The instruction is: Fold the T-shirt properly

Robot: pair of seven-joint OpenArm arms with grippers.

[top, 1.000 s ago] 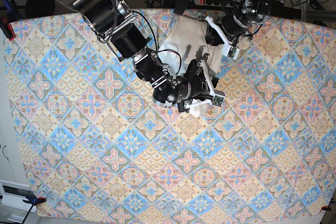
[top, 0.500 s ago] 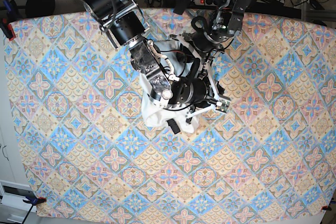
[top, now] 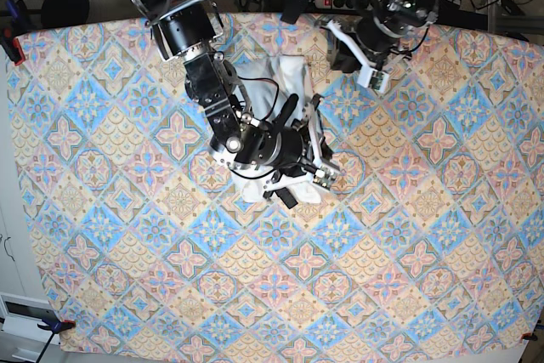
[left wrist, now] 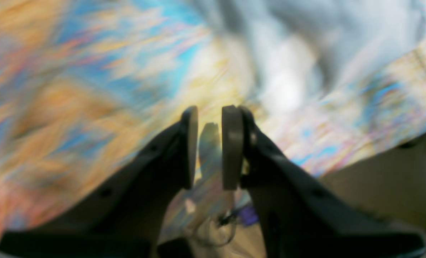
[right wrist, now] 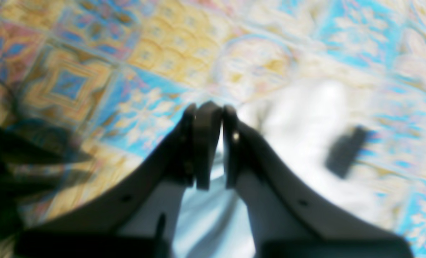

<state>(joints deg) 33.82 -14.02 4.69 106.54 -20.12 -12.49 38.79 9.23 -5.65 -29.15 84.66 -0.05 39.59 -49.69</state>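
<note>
The white T-shirt (top: 287, 72) lies bunched on the patterned tablecloth at the upper middle of the base view. My right gripper (top: 276, 186) is shut and empty above it. In the right wrist view the gripper (right wrist: 216, 107) has white cloth below its fingers. A small black tag (right wrist: 343, 152) shows on the cloth to its right. My left gripper (top: 340, 55) is near the table's far edge, right of the shirt. In the blurred left wrist view its pads (left wrist: 210, 111) stand a narrow gap apart with nothing between them. The shirt (left wrist: 306, 46) lies ahead of it.
The patterned tablecloth (top: 425, 235) covers the whole table. Clamps hold it at the left corners (top: 10, 40) (top: 53, 325). A power strip and cables (top: 340, 2) lie behind the far edge. My right arm's links (top: 191, 31) reach over the shirt's left part.
My right gripper has moved slightly left and up. My left arm has pulled back to the far edge, away from the shirt.
</note>
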